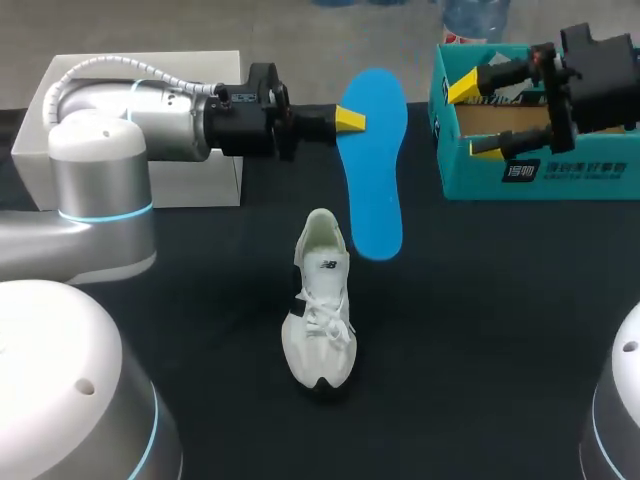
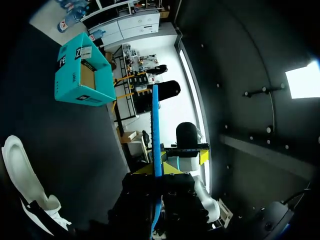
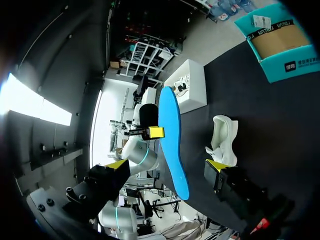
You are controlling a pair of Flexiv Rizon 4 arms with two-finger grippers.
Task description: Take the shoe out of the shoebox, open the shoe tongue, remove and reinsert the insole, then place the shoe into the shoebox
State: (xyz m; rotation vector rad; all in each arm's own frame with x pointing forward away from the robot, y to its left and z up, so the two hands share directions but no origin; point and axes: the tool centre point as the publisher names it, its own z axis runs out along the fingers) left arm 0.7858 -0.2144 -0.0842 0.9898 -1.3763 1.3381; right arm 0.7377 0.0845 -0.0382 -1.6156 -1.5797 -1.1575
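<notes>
White lace-up sneaker (image 1: 320,300) is standing upright on the black table (image 1: 480,350), nearest the robot and apart from both grippers. Beyond it, the left gripper (image 2: 157,170) is pinching a flat blue foam insole (image 1: 372,165) near one end, above the table. The insole is hiding its far finger in the head view. The right gripper (image 1: 476,118), jaws wide, is hanging over the open teal cardboard shoebox (image 1: 540,170), covering part of its interior. The left arm is partly hiding a white box (image 1: 200,185).

This is a robotics lab: the left robot arm (image 1: 140,115) and the right robot arm (image 1: 600,60) hang over a black-clothed bench (image 1: 480,330), a white box (image 1: 200,185) at its far left corner.
</notes>
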